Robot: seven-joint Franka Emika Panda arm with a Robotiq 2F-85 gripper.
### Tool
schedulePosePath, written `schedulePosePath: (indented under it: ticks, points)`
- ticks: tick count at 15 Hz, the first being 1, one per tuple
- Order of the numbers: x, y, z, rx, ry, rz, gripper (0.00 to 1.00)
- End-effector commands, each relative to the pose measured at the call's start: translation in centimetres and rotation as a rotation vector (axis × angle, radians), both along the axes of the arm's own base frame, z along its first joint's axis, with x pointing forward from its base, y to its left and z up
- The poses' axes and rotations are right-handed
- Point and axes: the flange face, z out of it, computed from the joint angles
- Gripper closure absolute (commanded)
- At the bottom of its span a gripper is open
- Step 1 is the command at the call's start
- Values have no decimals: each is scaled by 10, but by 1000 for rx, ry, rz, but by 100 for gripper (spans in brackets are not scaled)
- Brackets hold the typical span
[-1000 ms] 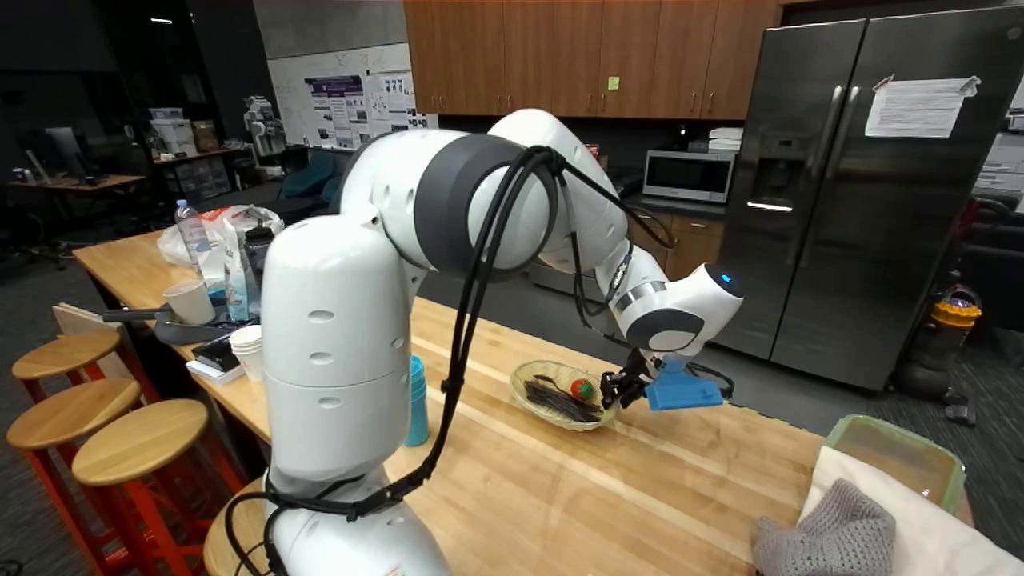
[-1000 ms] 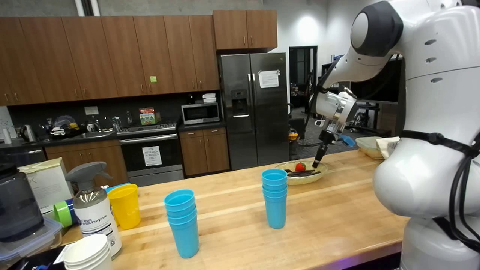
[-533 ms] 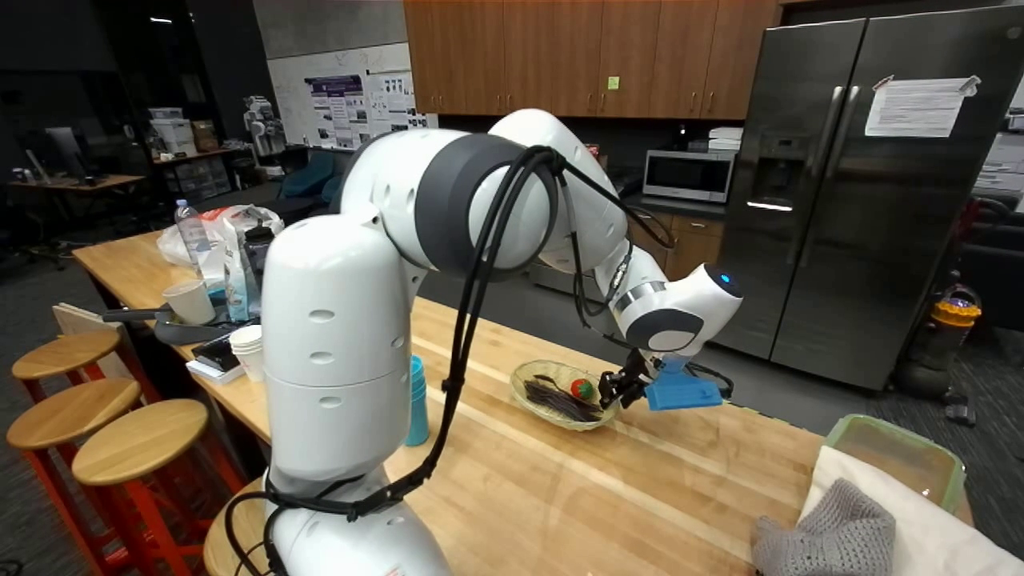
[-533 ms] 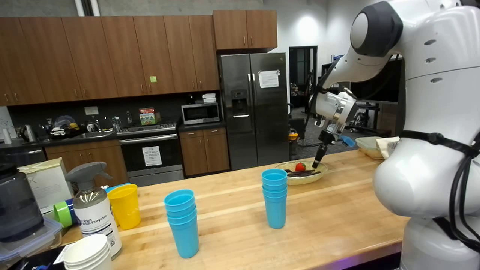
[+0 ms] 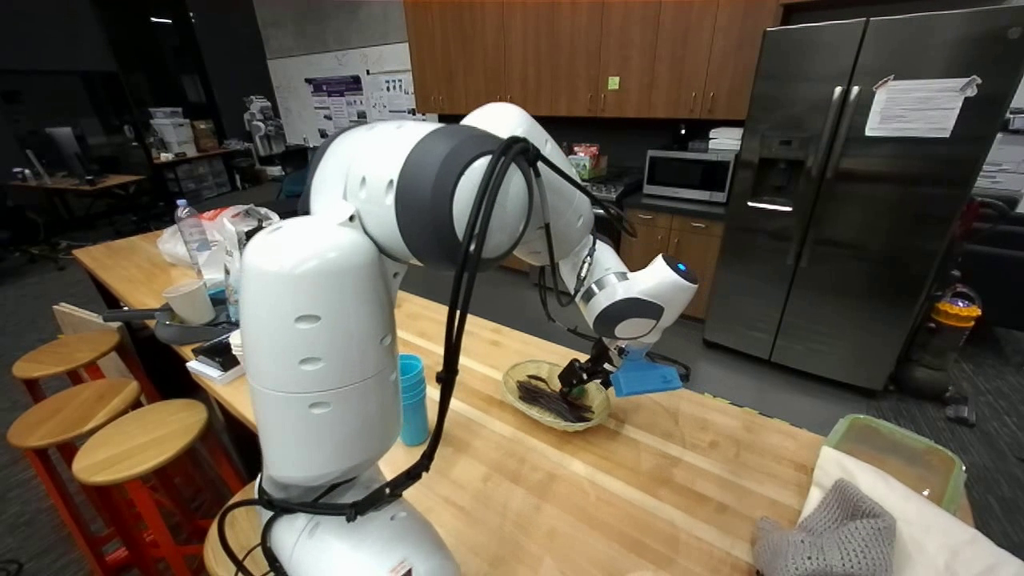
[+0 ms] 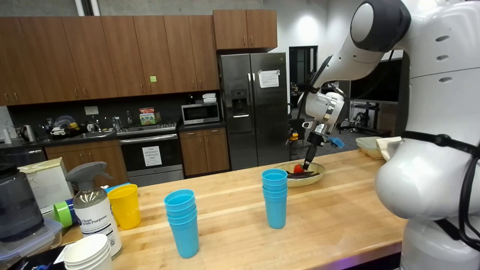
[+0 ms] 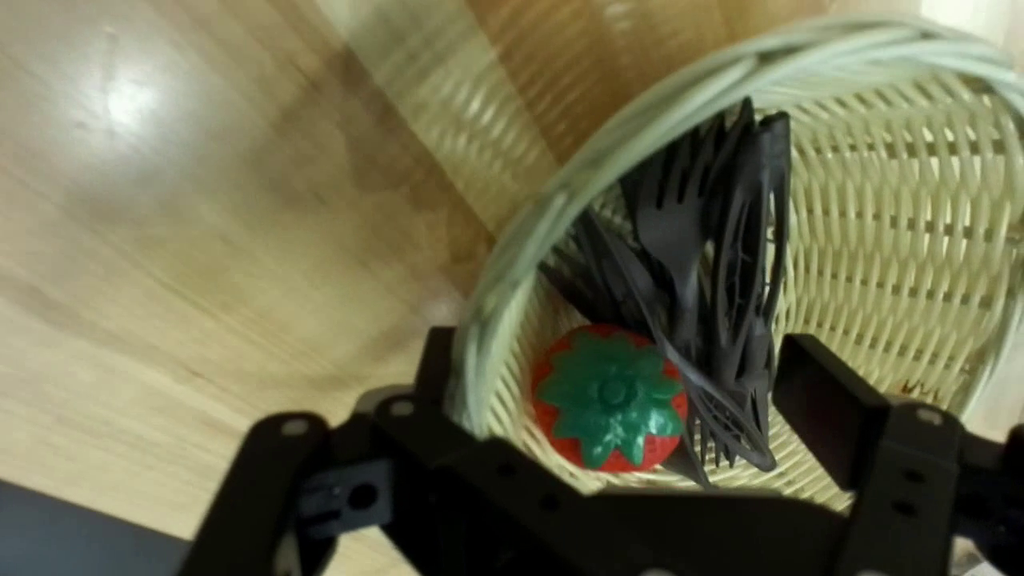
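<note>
Shifted end effector (image 7: 620, 368), wooden counter (image 5: 640, 480), floor (image 5: 992, 480) perhaps carpeted

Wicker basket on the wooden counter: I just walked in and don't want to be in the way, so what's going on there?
A robot arm has its open gripper at the wicker basket, nearest the red strawberry. In the wrist view the strawberry shows between the jaws with a gap on either side, so nothing is gripped. It lies in the basket beside dark forks. Whether the gripper touches the basket, I can't tell.
</note>
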Motion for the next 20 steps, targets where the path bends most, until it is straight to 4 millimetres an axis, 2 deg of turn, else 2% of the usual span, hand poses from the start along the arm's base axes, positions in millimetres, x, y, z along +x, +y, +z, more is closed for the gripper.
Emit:
schedulePosePath:
  ticks: [1, 6, 10, 15, 20]
  points:
    - [-28, 31, 16, -26, -18, -17, 0]
    - [-61, 76, 18, -72, -41, -70, 0]
    - [-86, 105, 20, -105, -78, -106, 0]
    - [-107, 134, 25, -127, -86, -133, 0]
    - [-120, 151, 27, -137, -98, -140, 0]
